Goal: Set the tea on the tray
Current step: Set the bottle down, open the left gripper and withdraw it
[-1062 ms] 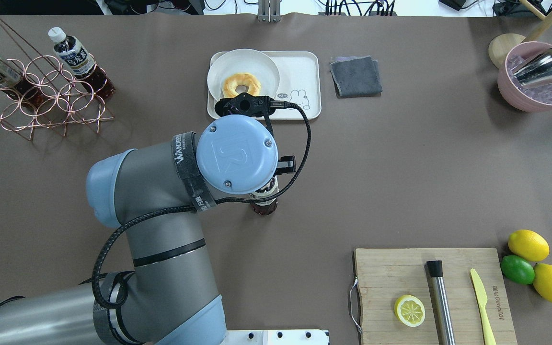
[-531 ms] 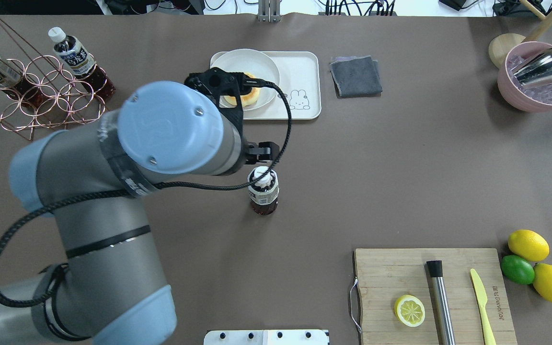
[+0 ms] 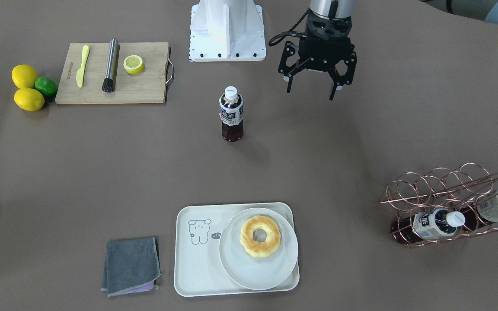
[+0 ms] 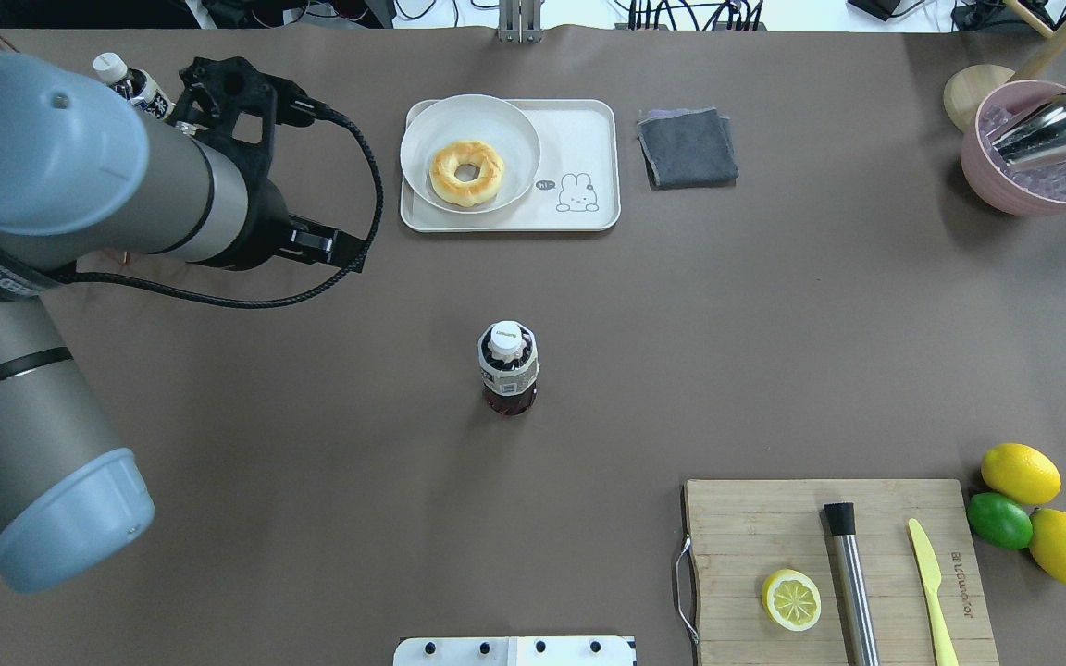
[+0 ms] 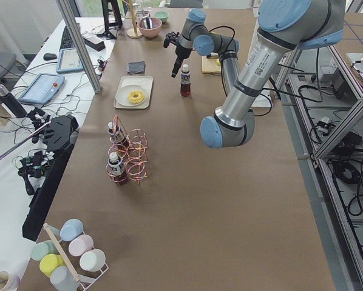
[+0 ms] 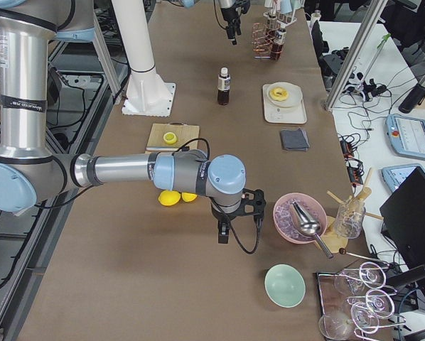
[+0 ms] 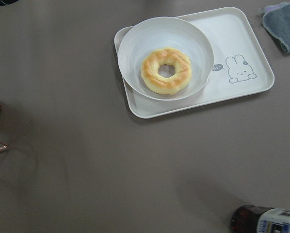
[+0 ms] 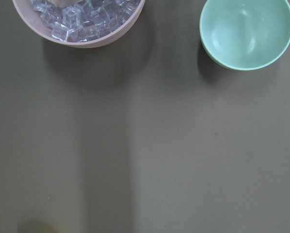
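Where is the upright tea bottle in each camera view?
Front-facing: tea upper centre, above the tray.
Overhead: tea centre, below the tray.
Exterior left: tea top centre, right of the tray.
Exterior right: tea top centre, left of the tray.
Left wrist: tea cut off at the bottom right; tray at the top.
Right wrist: not in view.
Shared landmark: the tray, missing only from the right wrist view.

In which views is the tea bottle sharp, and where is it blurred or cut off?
Front-facing view: the tea bottle is sharp and whole, its shadow faint. Left wrist view: it looks softer and is cut by the lower edge.
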Available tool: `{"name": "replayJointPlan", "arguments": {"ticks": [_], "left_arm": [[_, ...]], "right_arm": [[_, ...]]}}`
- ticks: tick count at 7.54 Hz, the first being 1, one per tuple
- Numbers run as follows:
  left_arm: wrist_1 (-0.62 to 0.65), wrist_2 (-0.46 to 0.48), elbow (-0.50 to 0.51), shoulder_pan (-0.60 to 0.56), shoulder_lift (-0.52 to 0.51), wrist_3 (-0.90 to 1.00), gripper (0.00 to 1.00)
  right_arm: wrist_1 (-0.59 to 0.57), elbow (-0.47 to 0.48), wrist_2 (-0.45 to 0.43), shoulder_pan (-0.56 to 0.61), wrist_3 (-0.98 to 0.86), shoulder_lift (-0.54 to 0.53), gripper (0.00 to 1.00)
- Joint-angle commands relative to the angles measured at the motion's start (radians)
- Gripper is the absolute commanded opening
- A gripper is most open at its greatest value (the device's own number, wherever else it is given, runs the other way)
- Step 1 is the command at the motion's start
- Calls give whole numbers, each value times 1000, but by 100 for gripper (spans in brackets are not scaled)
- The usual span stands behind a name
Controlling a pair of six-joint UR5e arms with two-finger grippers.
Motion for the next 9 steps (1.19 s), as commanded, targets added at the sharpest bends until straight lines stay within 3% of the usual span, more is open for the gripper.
{"name": "replayJointPlan", "arguments": {"ticks": [1, 3, 5, 6, 7, 9], "left_arm": [[-286, -26, 23, -100, 179, 44, 98], [-437, -26, 138, -134, 187, 44, 98], [-445, -29, 154, -159, 198, 42, 98], [-445, -88, 149, -200, 245, 47, 98], [-441, -267, 152, -272, 314, 50, 98], [-463, -424, 129, -408, 421, 52, 98]], "right_arm": [[3, 2, 3, -14, 54, 24, 100], [1, 1, 7, -41, 80, 50, 100], [0, -2, 7, -53, 82, 81, 100], [1, 2, 14, -60, 115, 82, 100], [1, 18, 23, -80, 159, 87, 100], [3, 44, 25, -111, 157, 86, 100]]}}
